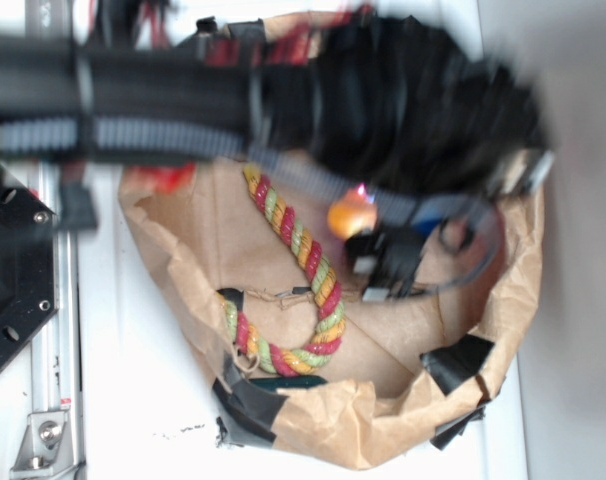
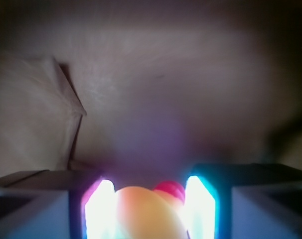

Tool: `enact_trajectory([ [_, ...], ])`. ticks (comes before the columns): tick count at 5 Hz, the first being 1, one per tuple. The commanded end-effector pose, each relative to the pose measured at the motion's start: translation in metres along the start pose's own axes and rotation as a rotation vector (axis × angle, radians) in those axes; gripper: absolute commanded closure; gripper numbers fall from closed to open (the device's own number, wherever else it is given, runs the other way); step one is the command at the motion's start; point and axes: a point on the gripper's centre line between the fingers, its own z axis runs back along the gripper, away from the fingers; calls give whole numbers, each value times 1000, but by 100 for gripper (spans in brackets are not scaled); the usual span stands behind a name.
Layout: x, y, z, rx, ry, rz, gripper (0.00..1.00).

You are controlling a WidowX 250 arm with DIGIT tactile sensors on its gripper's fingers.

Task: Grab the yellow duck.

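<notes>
Looking through the wrist camera, I see the yellow duck point(image 2: 148, 211) sitting directly between the two fingers point(image 2: 98, 209) of the gripper point(image 2: 148, 211). Both pads glow very bright and stand close against the sides of the duck, so I judge the gripper is pinching the duck, or is at the last moment of closing on it. A small red part point(image 2: 169, 189), maybe the beak, shows behind the orange body.

From the exterior camera, the duck point(image 1: 350, 217) is inside the brown paper bag point(image 1: 383, 420), near its middle, and the gripper point(image 1: 383, 262) comes to it from above with the black arm point(image 1: 413, 90) reaching over the bag. I believe the arm is so low because the bag walls are high and folded, so the only free way in is from the top.

The multicoloured rope point(image 1: 303, 290) lies curved on the bag floor just beside the duck, but apart from the fingers, so it should not be caught.

The arm is blurred, so its exact pose I cannot tell.
</notes>
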Motion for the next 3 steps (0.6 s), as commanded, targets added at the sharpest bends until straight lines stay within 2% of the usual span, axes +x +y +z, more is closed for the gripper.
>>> enact_trajectory([
  [1,-72,-14,113,19,-85,83,100],
  [2,-87,-21,119,38,-82,86,100],
  [3,-93,-22,117,56,-104,115,100],
])
